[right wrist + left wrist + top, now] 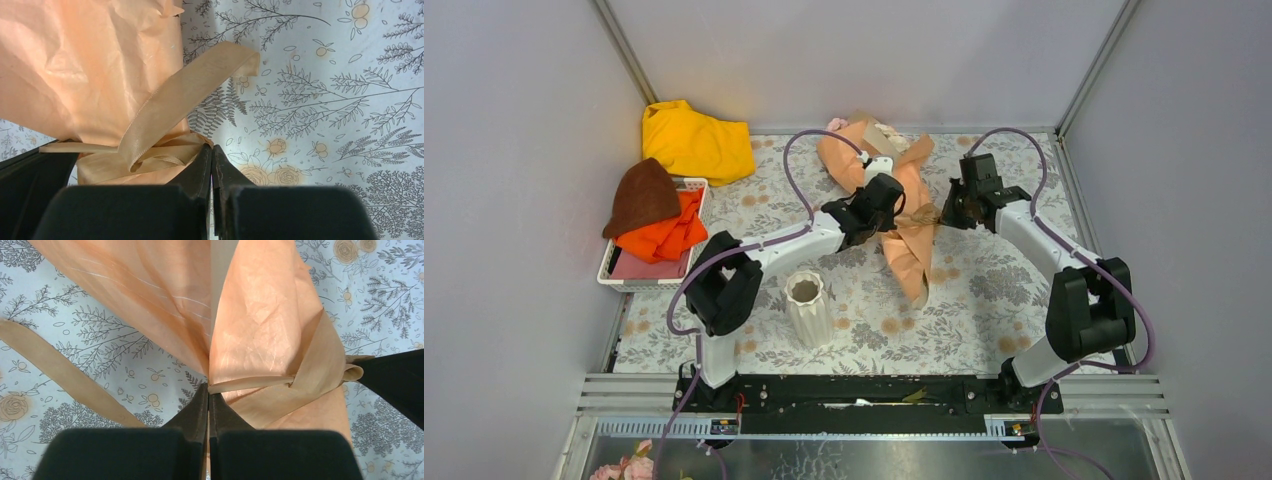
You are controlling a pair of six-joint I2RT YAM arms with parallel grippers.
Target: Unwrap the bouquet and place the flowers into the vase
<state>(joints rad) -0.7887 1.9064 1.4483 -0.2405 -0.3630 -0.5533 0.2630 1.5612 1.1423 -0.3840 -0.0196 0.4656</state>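
Observation:
The bouquet (894, 200) lies across the middle of the flowered table cover, wrapped in peach-orange paper (260, 315) with a scrap of tan kraft paper (881, 129) at its far end. A tan ribbon (255, 384) is tied round its waist. My left gripper (902, 210) is shut on one strand of that ribbon, pulled taut from the knot. My right gripper (940, 215) is shut at the ribbon's bunched loops (165, 150) on the opposite side. Of the flowers a pink bloom (836, 124) and some cream-white ones peek out at the far end. The white ribbed vase (807, 306) stands upright near the left arm.
A yellow cloth (694, 140) lies at the back left. A white basket (614, 280) holds brown and orange cloths at the left edge. A loose ribbon tail (60, 375) trails over the cover. Small pink blooms (624, 468) sit below the front rail. Grey walls close in on three sides.

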